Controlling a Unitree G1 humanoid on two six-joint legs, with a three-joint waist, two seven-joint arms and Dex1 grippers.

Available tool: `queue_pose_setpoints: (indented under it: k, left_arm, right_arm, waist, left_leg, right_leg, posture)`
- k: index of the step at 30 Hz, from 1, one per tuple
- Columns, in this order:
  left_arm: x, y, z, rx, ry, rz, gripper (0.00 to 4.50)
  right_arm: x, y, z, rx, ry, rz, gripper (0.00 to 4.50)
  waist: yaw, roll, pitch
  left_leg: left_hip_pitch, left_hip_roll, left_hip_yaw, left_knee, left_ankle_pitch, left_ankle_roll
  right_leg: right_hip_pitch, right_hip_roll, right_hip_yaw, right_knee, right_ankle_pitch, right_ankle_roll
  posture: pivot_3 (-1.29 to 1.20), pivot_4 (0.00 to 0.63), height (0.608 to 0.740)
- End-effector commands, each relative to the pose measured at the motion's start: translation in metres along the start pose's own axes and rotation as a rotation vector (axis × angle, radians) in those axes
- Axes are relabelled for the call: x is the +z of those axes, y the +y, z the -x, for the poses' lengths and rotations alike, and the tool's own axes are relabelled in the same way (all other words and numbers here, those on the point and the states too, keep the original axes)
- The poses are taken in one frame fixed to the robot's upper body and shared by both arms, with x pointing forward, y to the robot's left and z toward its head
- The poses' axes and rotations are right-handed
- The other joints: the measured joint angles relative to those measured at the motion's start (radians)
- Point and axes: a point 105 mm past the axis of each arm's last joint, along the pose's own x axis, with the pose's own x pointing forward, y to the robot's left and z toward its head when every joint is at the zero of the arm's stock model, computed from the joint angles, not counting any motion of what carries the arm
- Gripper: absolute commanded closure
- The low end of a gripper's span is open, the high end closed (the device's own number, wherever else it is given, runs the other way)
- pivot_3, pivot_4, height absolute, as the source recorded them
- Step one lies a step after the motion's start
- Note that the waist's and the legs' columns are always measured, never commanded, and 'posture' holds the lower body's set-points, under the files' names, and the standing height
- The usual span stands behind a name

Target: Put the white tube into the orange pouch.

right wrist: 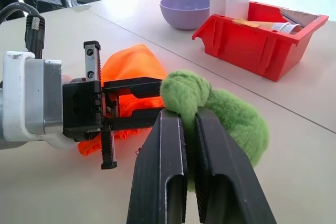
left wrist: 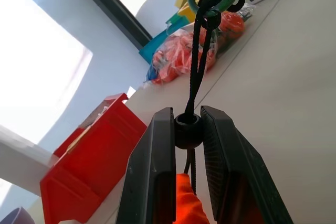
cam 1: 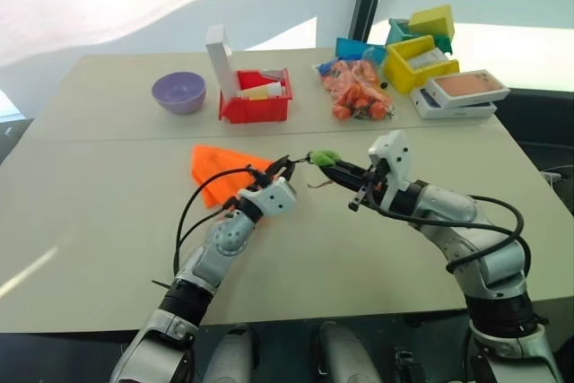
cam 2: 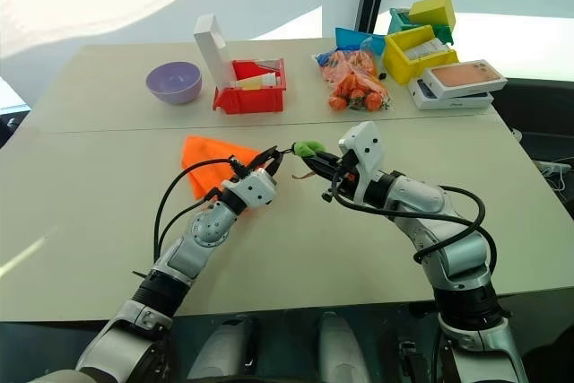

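The orange pouch point(cam 1: 220, 172) lies flat on the table, just left of my two grippers. Its black cord point(left wrist: 197, 72) runs taut from the pouch's mouth to a green fuzzy ball point(cam 1: 323, 157). My left gripper point(cam 1: 283, 168) is shut on the round black stopper point(left wrist: 187, 132) on that cord, close to the green ball. Facing it, a short way apart, my right gripper point(cam 1: 335, 167) is shut on the green ball point(right wrist: 226, 114). Both hover well above the tabletop. The white tube is hidden.
At the back stand a purple bowl point(cam 1: 179, 91) and a red bin point(cam 1: 256, 109) holding an upright white box point(cam 1: 219, 60) and a cream-yellow tube point(cam 1: 260, 91). To the right lie a clear bag of orange pieces point(cam 1: 354, 91), a yellow bin point(cam 1: 420, 65) and flat boxes point(cam 1: 462, 94).
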Motion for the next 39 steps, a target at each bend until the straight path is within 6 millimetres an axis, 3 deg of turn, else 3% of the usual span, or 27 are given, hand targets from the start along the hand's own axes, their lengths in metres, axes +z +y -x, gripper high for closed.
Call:
queue_pose_setpoints:
  k: [1, 6, 11, 18, 22, 28, 34, 39]
  left_arm:
    - [0.001, 0.003, -0.001, -0.006, -0.007, -0.014, 4.30]
    - [-0.018, 0.008, 0.008, -0.011, 0.071, -0.010, 4.30]
    - [-0.038, 0.017, 0.017, -0.028, 0.149, -0.024, 4.30]
    - [-0.052, 0.023, 0.032, -0.038, 0.220, -0.031, 4.30]
    - [-0.050, 0.026, 0.050, -0.072, 0.247, -0.011, 4.30]
    - [-0.040, 0.033, 0.078, -0.113, 0.309, 0.043, 4.30]
    - [-0.048, 0.037, 0.106, -0.102, 0.408, 0.044, 4.30]
    - [-0.049, 0.039, 0.110, -0.067, 0.412, 0.109, 4.30]
  right_arm:
    - [0.014, -0.001, 0.003, -0.016, -0.041, 0.057, 4.50]
    - [0.014, -0.017, 0.009, -0.097, -0.038, 0.080, 4.50]
    - [0.009, -0.050, 0.015, -0.265, -0.006, 0.138, 4.50]
    - [-0.001, -0.082, 0.022, -0.435, 0.058, 0.178, 4.50]
    - [-0.006, -0.097, 0.029, -0.522, 0.095, 0.195, 4.50]
    - [-0.008, -0.090, 0.024, -0.485, 0.091, 0.195, 4.50]
    - [-0.009, -0.083, 0.015, -0.442, 0.088, 0.190, 4.50]
    - [-0.014, -0.074, 0.009, -0.372, 0.110, 0.193, 4.50]
  waist:
    - [0.000, 0.000, 0.000]
    - [0.000, 0.000, 0.000]
    - [-0.001, 0.000, 0.000]
    - [-0.006, 0.000, 0.000]
    - [-0.008, 0.001, -0.001]
    - [-0.006, 0.002, -0.001]
    - [-0.006, 0.002, -0.001]
    - [-0.006, 0.002, -0.001]
  left_leg:
    - [0.000, 0.000, 0.000, 0.000, 0.000, 0.000]
    - [0.000, 0.000, 0.000, 0.000, 0.000, 0.000]
    - [0.000, 0.000, 0.000, 0.000, 0.000, 0.000]
    - [0.001, 0.000, 0.000, 0.000, 0.000, 0.000]
    - [0.002, 0.001, 0.001, -0.001, 0.000, 0.000]
    - [0.002, 0.002, 0.001, -0.001, 0.000, 0.000]
    - [0.002, 0.002, 0.001, -0.001, 0.000, 0.000]
    - [0.002, 0.002, 0.001, -0.001, 0.000, 0.000]
  right_leg:
    - [0.000, 0.000, 0.000, 0.000, 0.000, 0.000]
    - [0.000, 0.000, 0.000, 0.000, 0.000, 0.000]
    - [0.000, 0.000, 0.000, 0.000, 0.000, 0.000]
    - [0.000, 0.000, 0.000, 0.001, 0.000, 0.000]
    - [0.000, 0.000, 0.000, 0.001, 0.000, 0.000]
    - [0.000, 0.000, 0.001, 0.001, 0.000, -0.001]
    - [0.000, 0.000, 0.001, 0.001, 0.000, -0.001]
    - [0.000, 0.000, 0.001, 0.000, 0.000, -0.001]
  posture:
    - [0.00, 0.150, 0.740]
    - [0.00, 0.150, 0.740]
    - [0.00, 0.150, 0.740]
    - [0.00, 0.150, 0.740]
    - [0.00, 0.150, 0.740]
    - [0.00, 0.150, 0.740]
    - [0.00, 0.150, 0.740]
    - [0.00, 0.150, 0.740]
